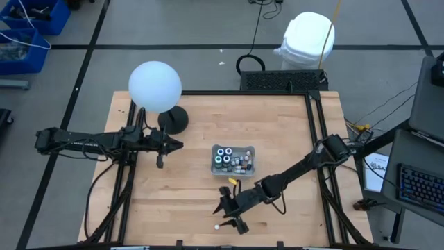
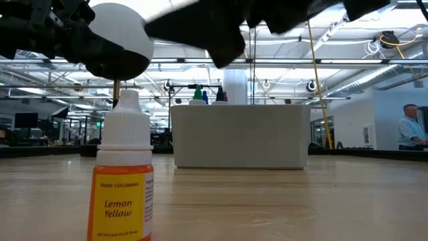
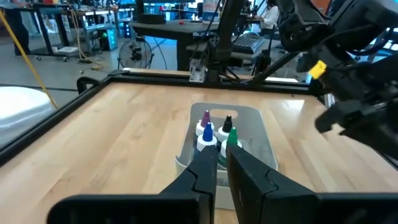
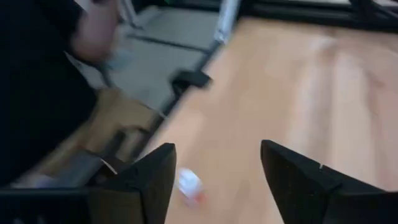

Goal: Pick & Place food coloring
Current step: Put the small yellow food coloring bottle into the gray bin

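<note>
A small food coloring bottle (image 2: pixel 124 181), white-capped with an orange "Lemon Yellow" label, stands upright on its base near the table's front edge (image 1: pixel 217 226). My right gripper (image 1: pixel 232 217) hovers open just beside it. In the right wrist view the bottle (image 4: pixel 189 186) shows ahead of the spread fingers (image 4: pixel 217 180), untouched. More food coloring bottles (image 3: pixel 214 134) with purple, black, blue and green tips stand in a grey tray (image 1: pixel 233 160) at mid-table. My left gripper (image 1: pixel 163 146) waits left of the tray, its fingers (image 3: pixel 222 168) shut on nothing.
A white globe lamp (image 1: pixel 156 87) on a black base (image 1: pixel 173 119) stands at the far left of the table. Black rails (image 1: pixel 316 125) frame the tabletop. A white bag (image 1: pixel 309 38) lies beyond the far edge. A person (image 2: pixel 408 127) shows far off in the room.
</note>
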Controlling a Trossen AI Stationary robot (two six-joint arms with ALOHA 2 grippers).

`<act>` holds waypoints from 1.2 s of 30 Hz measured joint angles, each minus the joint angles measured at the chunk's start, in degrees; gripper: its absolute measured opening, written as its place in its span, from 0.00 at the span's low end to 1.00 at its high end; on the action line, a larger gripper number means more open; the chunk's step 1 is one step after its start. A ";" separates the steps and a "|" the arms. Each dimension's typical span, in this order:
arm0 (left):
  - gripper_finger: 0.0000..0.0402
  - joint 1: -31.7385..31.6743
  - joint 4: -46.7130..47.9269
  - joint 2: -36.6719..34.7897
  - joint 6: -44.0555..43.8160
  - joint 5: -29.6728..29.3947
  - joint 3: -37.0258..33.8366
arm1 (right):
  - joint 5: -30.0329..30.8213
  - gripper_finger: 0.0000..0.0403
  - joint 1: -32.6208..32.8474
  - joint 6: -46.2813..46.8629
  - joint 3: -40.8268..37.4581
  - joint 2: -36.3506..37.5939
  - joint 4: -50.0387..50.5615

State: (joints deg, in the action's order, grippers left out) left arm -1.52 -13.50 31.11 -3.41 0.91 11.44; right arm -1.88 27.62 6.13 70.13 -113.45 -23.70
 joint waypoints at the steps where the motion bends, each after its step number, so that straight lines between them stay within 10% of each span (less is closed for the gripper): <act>1: 0.11 0.00 -0.02 -0.02 0.09 -0.01 0.01 | -1.27 0.57 0.04 0.64 0.00 -0.19 -1.12; 21: 0.11 0.00 -2.64 0.00 5.90 -6.98 0.00 | -0.56 0.55 1.93 6.38 6.25 -12.41 -10.10; 36: 0.11 0.00 -1.45 -0.01 6.18 -7.00 0.00 | 12.64 0.49 5.23 3.18 6.21 -12.39 -3.97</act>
State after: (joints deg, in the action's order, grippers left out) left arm -1.52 -14.95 31.10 2.77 -6.09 11.44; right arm 10.76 32.84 9.31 76.34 -125.84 -27.67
